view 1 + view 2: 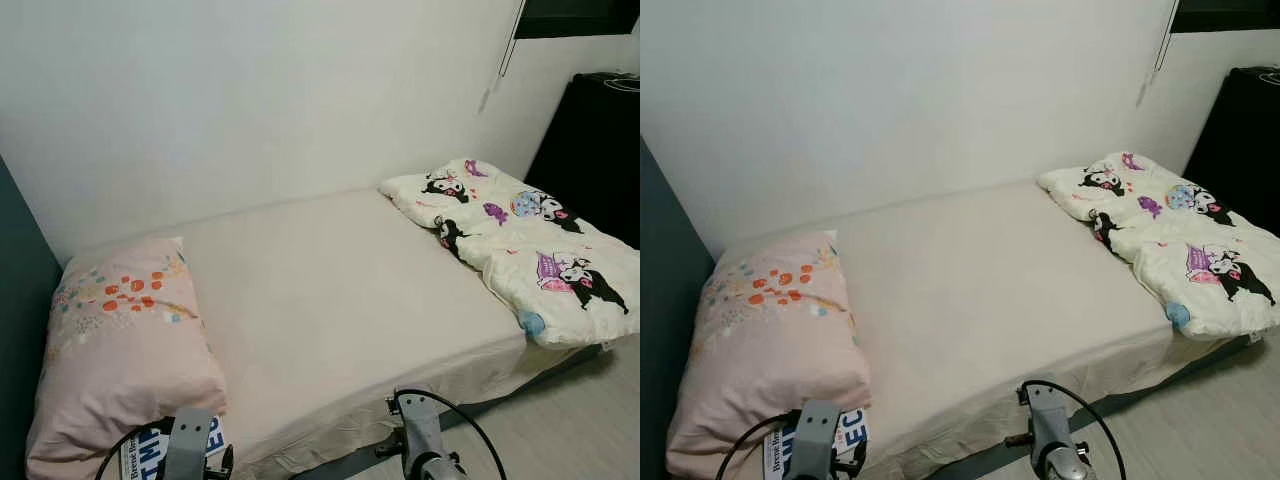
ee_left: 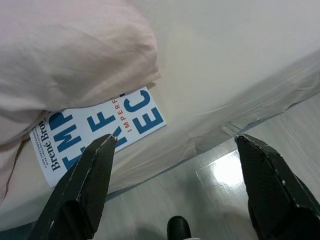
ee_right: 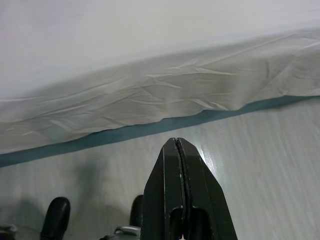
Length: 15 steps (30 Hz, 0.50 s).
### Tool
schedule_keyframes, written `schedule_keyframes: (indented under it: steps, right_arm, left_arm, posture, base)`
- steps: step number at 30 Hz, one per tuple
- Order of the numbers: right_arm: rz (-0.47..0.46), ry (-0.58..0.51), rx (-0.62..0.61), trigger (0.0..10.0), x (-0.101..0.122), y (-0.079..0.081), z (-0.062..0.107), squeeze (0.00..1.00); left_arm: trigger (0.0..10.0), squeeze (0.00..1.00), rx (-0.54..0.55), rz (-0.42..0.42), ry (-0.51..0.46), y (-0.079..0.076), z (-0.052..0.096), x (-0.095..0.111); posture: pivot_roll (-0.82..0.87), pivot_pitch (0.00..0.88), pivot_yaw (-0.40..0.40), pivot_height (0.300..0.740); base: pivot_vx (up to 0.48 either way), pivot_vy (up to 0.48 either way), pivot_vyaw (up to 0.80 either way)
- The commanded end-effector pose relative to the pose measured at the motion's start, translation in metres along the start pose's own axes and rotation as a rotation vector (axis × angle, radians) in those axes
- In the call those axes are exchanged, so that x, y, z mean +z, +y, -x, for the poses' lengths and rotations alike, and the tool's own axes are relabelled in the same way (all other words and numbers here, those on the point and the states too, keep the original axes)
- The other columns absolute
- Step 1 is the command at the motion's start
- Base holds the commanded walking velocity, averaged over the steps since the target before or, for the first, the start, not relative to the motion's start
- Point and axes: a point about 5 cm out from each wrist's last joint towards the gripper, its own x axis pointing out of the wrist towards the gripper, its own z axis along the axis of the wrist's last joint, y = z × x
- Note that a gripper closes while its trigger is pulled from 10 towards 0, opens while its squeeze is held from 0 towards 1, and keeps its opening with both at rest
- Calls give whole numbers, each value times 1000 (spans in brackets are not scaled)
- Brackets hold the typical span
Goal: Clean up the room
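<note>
A bed (image 1: 330,300) with a cream sheet stands before me against the white wall. A pink flowered pillow (image 1: 120,340) lies at its left end. A white book with blue letters (image 2: 100,130) lies half under the pillow at the bed's front edge, also visible as the book (image 1: 852,430). A cartoon-print blanket (image 1: 520,240) is bunched at the right end. My left gripper (image 2: 172,175) is open, held above the bed's edge close to the book. My right gripper (image 3: 177,170) is shut over the floor by the bed's side.
A black cabinet (image 1: 595,150) stands at the far right beyond the blanket. A dark teal headboard (image 1: 20,300) rises left of the pillow. Pale wood floor (image 1: 570,420) runs along the bed's front. A cord (image 1: 505,50) hangs on the wall.
</note>
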Motion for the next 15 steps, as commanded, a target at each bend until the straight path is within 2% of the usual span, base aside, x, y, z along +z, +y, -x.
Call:
schedule_keyframes:
  steps: [1,11,14,15]
  right_arm:
    - [-4,13,15,10000,-2,2,0,0]
    - [-107,17,132,10000,-3,11,0,0]
    - [-86,24,126,10000,-4,12,0,0]
    - [-31,25,103,10000,-4,11,0,0]
  left_arm:
    - [10000,0,-5,4,3,-1,0,-2]
    - [10000,0,4,9,10,-2,1,-3]
    - [10000,0,4,11,9,-2,1,-3]
    - [10000,0,4,10,9,-2,1,-3]
  posture:
    - [30,9,-31,740]
    - [27,20,-30,740]
    - [26,20,-30,740]
    - [28,21,-30,740]
  base:
    - [0,0,0]
    - [0,0,0]
    - [0,0,0]
    - [0,0,0]
